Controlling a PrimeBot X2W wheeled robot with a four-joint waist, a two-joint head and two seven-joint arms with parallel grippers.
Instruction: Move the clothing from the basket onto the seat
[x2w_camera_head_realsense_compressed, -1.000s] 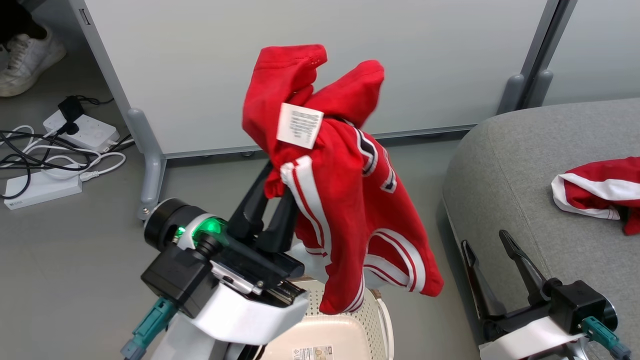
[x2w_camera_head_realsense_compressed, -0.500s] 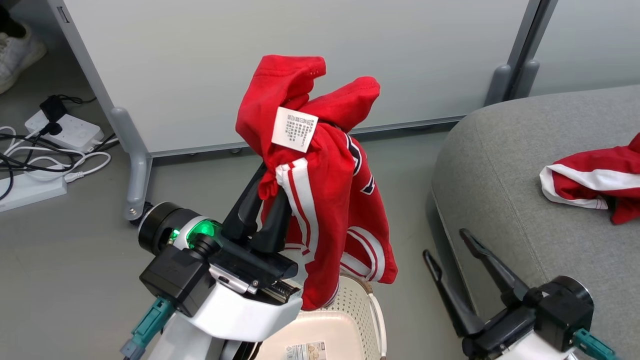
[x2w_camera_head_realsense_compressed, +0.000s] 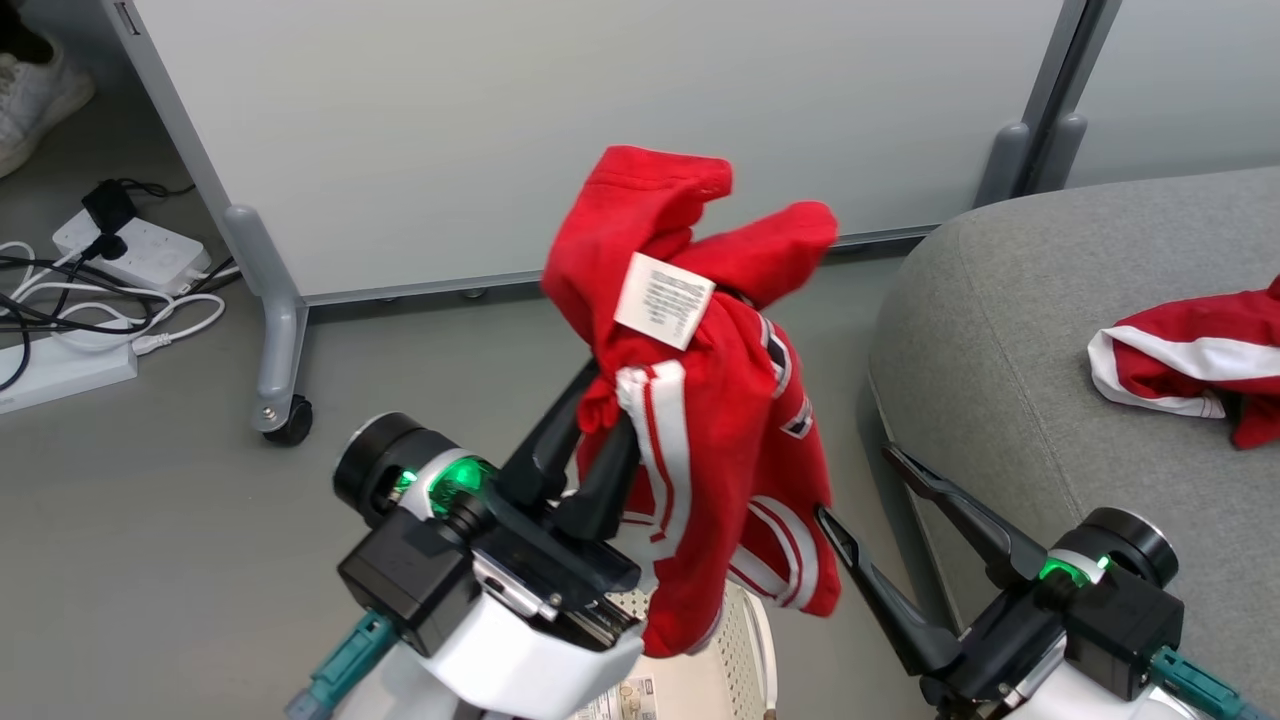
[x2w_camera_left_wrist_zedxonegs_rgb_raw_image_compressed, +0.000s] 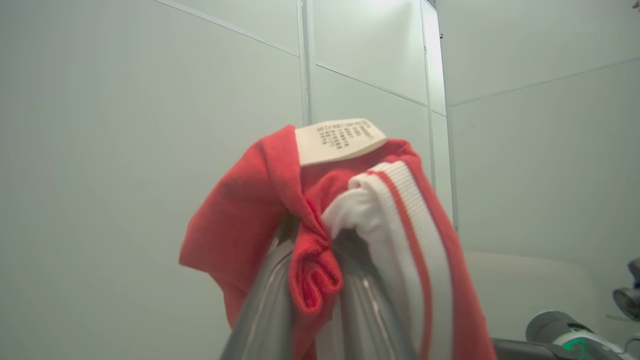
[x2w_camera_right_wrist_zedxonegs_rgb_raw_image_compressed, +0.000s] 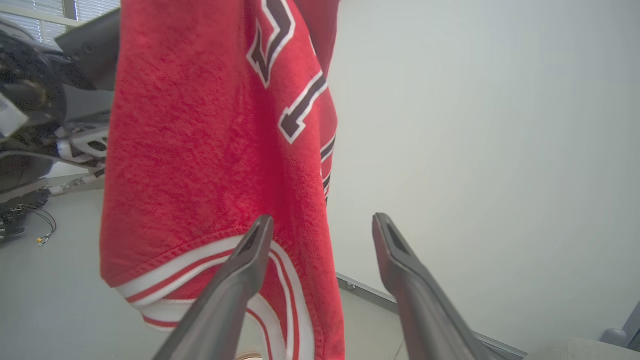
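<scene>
Your left gripper (x2w_camera_head_realsense_compressed: 600, 415) pinches a bright red, white-striped fabric garment (x2w_camera_head_realsense_compressed: 720, 400) aloft.
It hangs over the cream perforated plastic basket (x2w_camera_head_realsense_compressed: 742, 635); your right gripper (x2w_camera_head_realsense_compressed: 856, 482) gapes wide beside its hem, near the grey upholstered seat (x2w_camera_head_realsense_compressed: 1000, 330) bearing another red garment (x2w_camera_head_realsense_compressed: 1180, 365).

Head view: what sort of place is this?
Likely an office or lab, not a home: pale grey partition panels on a castor foot, white power strips with tangled cables on the grey floor, beside a grey fabric sofa seat.

care tag (x2w_camera_head_realsense_compressed: 664, 300): print illegible | clothing (x2w_camera_right_wrist_zedxonegs_rgb_raw_image_compressed: 210, 125) lettering: partial, unreadable
</scene>
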